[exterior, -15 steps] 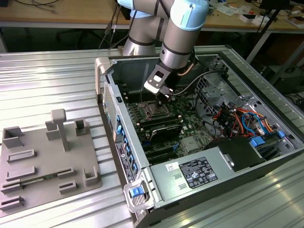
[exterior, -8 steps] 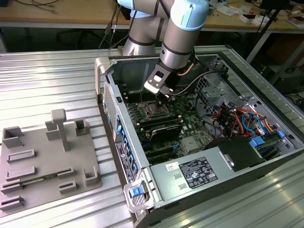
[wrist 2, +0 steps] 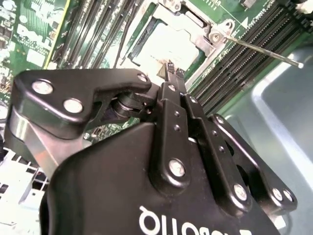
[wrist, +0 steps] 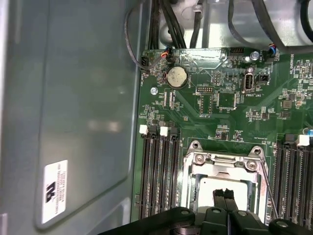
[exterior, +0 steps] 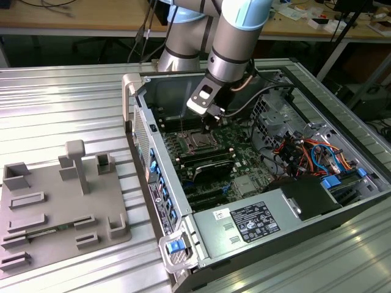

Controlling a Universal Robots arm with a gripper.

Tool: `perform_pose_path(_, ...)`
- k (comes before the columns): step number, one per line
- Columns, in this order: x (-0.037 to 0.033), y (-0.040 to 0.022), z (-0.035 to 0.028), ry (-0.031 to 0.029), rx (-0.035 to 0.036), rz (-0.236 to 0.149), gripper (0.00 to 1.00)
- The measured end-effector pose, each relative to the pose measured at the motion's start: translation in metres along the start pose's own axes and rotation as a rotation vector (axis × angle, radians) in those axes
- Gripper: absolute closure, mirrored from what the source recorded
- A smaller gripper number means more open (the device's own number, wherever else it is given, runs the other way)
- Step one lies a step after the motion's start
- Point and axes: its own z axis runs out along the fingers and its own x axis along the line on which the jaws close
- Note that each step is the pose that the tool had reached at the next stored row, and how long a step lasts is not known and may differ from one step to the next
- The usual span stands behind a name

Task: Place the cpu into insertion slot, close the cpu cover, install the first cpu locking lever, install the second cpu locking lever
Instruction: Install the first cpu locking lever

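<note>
End effector [wrist 2: 174, 71] directly above the insertion slot [exterior: 198, 141], fingertips [wrist: 220, 196] pressed together, nothing clamped between them. In both wrist views the tips sit over the edge of the cpu [wrist: 208, 188].

Cpu seated in the slot, silver top facing up. Cpu cover [wrist: 222, 159] lies flat around it, chip showing through the cut-out.

Thin locking lever [wrist 2: 264, 51] juts out from the slot's corner, across the memory slots [wrist 2: 234, 63]. Latched or not: cannot tell.

Slot sits on the green motherboard [wrist: 220, 98], inside the open computer case [exterior: 153, 177] on the ribbed metal surface [exterior: 61, 97].
</note>
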Motion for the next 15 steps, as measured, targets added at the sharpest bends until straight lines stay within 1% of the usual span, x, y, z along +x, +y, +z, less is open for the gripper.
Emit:
perform_pose_path(1, 0.0000, 0.0000, -0.0002, 0.0002, 0.0000, -0.005, 0.89)
perform_pose_path(2, 0.0000, 0.0000, -0.0002, 0.0005, 0.0001, -0.022, 0.89)
perform_pose_path(8, 0.0000, 0.0000, -0.0003, 0.0021, 0.0023, -0.137, 0.89)
perform_pose_path(10, 0.0000, 0.0000, -0.0002, 0.0033, 0.0031, -0.210, 0.89)
perform_pose_path(12, 0.0000, 0.0000, -0.0002, 0.0044, 0.0039, -0.270, 0.89)
perform_pose_path(13, 0.0000, 0.0000, -0.0002, 0.0047, 0.0043, -0.296, 0.89)
perform_pose_path(15, 0.0000, 0.0000, -0.0002, 0.0054, 0.0051, -0.334, 0.89)
